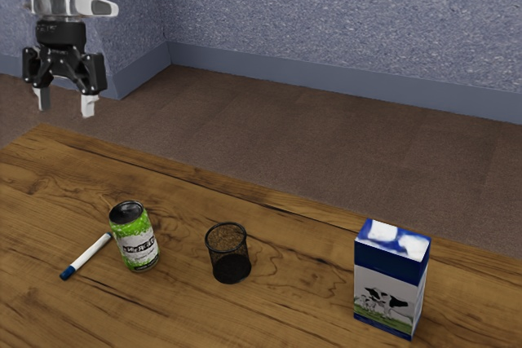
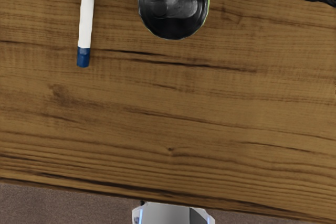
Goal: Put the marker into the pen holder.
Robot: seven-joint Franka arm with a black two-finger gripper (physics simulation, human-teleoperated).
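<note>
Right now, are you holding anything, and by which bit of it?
No, nothing is held: the tool is open and empty. The marker lies on the table, by the can.

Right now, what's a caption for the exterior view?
Open gripper up high; marker, can, pen holder and milk carton on the table.

No word, brand, number or sign can be read with certainty. Dark, bold lettering runs across the white band of the green can, with a smaller line of print beneath it, but neither can be made out.
</note>
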